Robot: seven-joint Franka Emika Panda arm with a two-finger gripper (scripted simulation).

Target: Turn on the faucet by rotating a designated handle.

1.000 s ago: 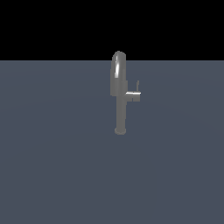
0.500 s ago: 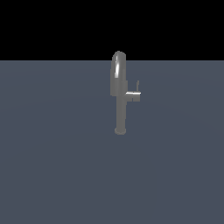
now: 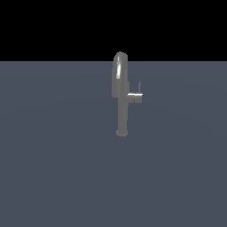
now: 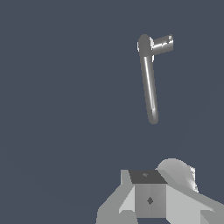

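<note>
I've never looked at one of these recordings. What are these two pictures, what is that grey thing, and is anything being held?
Both pictures are simulator renders. The exterior view shows a faucet standing upright on a plain grey floor, with its small handle sticking out toward the exterior view's right. The arm is not in that picture. The wrist view comes from a camera on the arm, looking at the same faucet from another angle; the pale blocks at its edge are part of the robot. The pincer's fingertips are not visible, and nothing appears held.

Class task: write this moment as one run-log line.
tall grey metallic faucet: upright | small grey L-shaped handle: untouched | hand: apart from handle, state unclear
</note>
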